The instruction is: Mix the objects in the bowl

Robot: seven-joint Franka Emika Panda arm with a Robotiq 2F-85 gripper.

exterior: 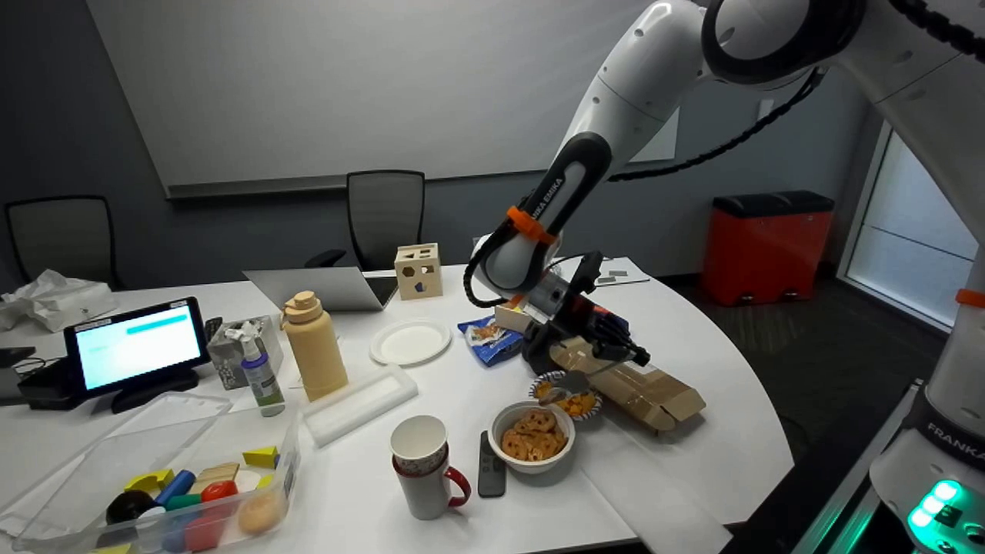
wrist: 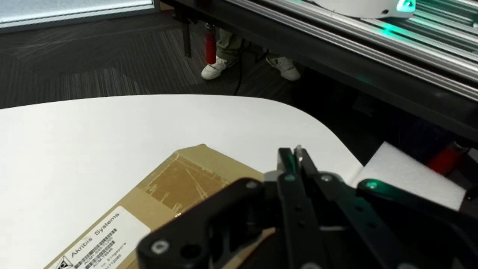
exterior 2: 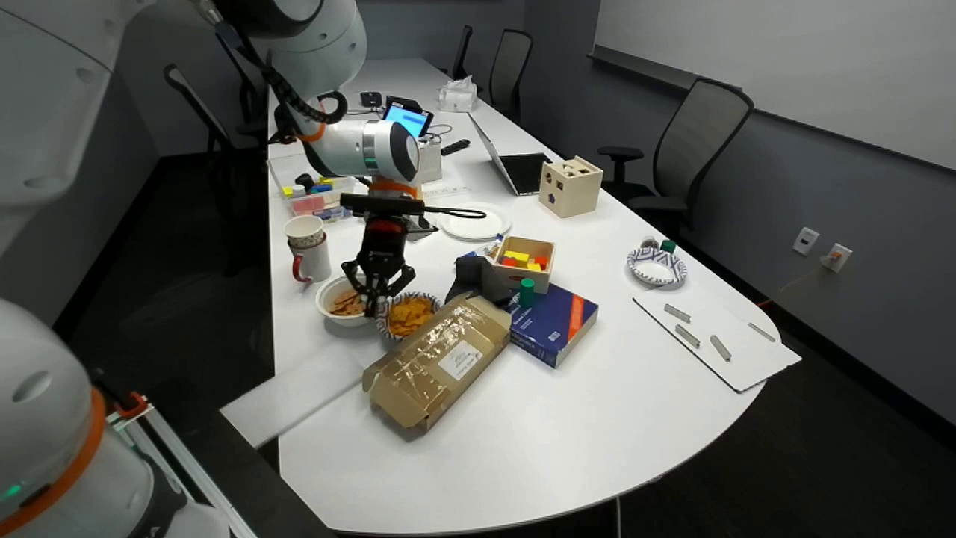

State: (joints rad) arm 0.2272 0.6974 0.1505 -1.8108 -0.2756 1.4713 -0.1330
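White tabletop [exterior 2: 597, 426]: bowl [exterior: 514, 463] mouth-up (round), hand [wrist: 294, 154] narrow about a spoon [exterior: 571, 382], long axis slanting.

The arm [exterior: 639, 85] wears a glossy white shell of rounded, tubular segments pitted with shallow oval recesses [exterior 2: 31, 385], and a broad black collar [exterior: 835, 35] rings one joint. A ribbed black cable [exterior: 692, 161] loops outside the shell. An orange band [exterior: 531, 225] circles the forearm, next to a black panel [exterior: 591, 150] with white lettering that ends in EMIKA. The white base [exterior: 908, 465] shows FRANKA on a dark strip [exterior: 958, 446], above glowing green lights [exterior: 933, 504]. The claw [wrist: 297, 153] is matt black, its slim, flat links [wrist: 302, 231] fastened with round silver screws [wrist: 160, 246].
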